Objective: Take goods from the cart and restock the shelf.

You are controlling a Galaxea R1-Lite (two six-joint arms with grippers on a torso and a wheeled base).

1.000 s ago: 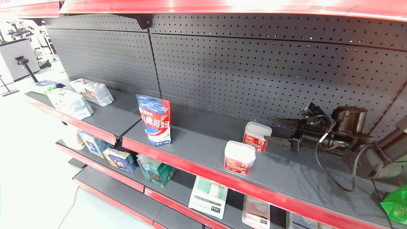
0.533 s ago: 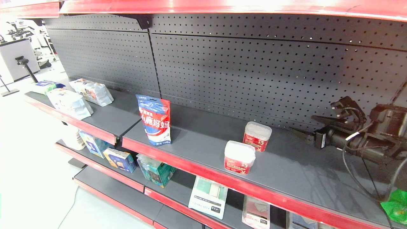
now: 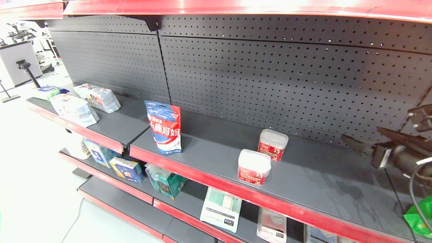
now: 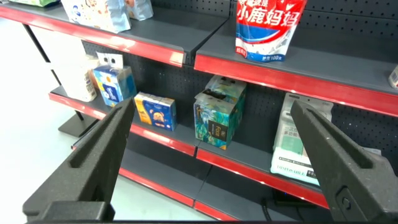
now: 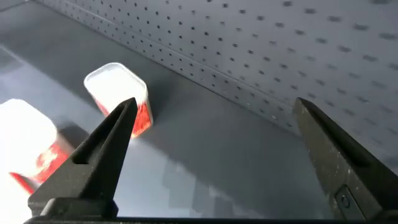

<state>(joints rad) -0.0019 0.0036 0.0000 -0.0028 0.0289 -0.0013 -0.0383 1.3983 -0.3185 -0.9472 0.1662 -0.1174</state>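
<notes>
Right end effector [image 3: 360, 133]: spread, empty, above shelf [image 3: 320, 179], well right of rear tub [image 3: 273, 144]. Front tub [image 3: 254, 167] sits near shelf lip. Left end effector [image 4: 210, 106]: spread, empty, facing lower shelf [image 4: 124, 125]. Risk: careless arm sweep may topple either tub; front tub could drop off lip.

The jaws stand wide apart and hold nothing. Between them shows the grey shelf [image 5: 236, 168], and beyond them the perforated back panel [image 5: 280, 43]. A red tub [image 5: 117, 93] with a white lid stands just past one jaw tip. A second tub [image 5: 25, 146] stands outside that same jaw.
</notes>
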